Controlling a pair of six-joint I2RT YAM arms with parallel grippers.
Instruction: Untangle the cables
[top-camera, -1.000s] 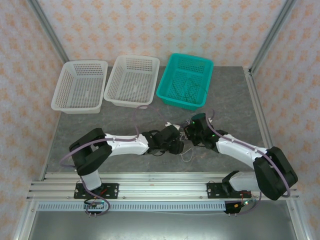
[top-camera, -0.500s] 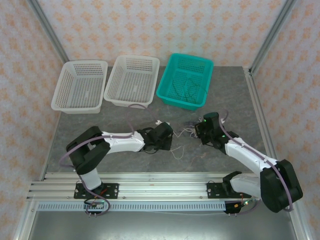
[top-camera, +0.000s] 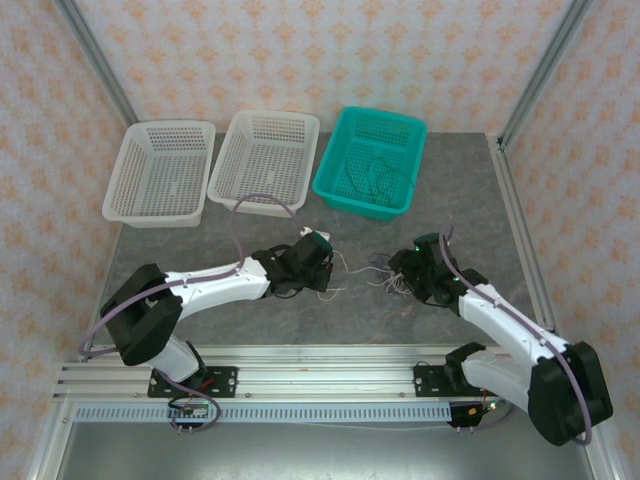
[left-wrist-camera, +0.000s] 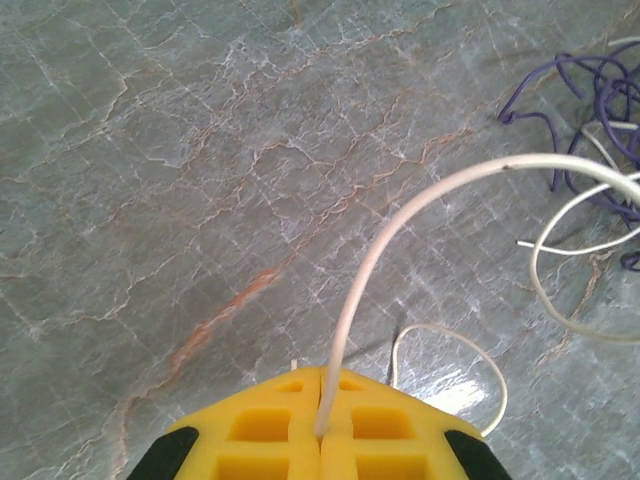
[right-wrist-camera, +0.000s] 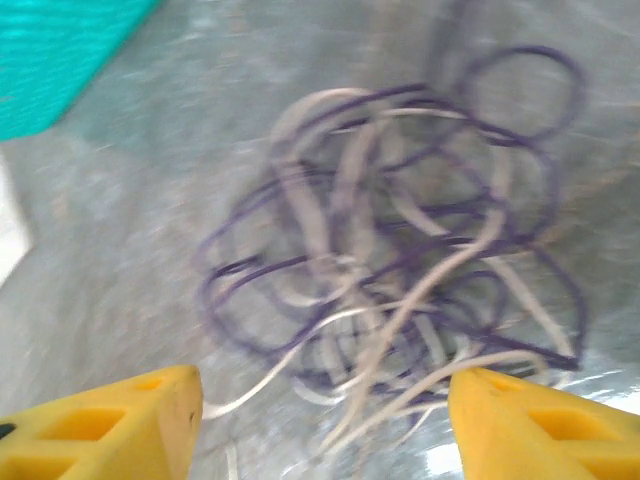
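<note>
The cables (right-wrist-camera: 400, 250) lie as a tangle of purple and white wires on the grey tabletop, right in front of my right gripper (right-wrist-camera: 325, 430). That gripper is open, with its yellow fingers (right-wrist-camera: 130, 420) wide on either side of the tangle. My left gripper (left-wrist-camera: 320, 372) is shut on one white cable (left-wrist-camera: 450, 185) that arcs right toward the purple loops (left-wrist-camera: 590, 90). From above, the bundle (top-camera: 385, 278) sits between the left gripper (top-camera: 328, 272) and the right gripper (top-camera: 398, 268). Green wires (top-camera: 368, 178) lie in the teal basket.
A teal basket (top-camera: 328, 170) stands at the back centre, its corner also in the right wrist view (right-wrist-camera: 60, 50). To its left are two white baskets (top-camera: 265, 155) (top-camera: 160, 170). Aluminium frame posts flank the table.
The arms have drawn apart. My left gripper moved left and shut on the white cable. My right gripper opened, let go of the bundle and shifted right.
</note>
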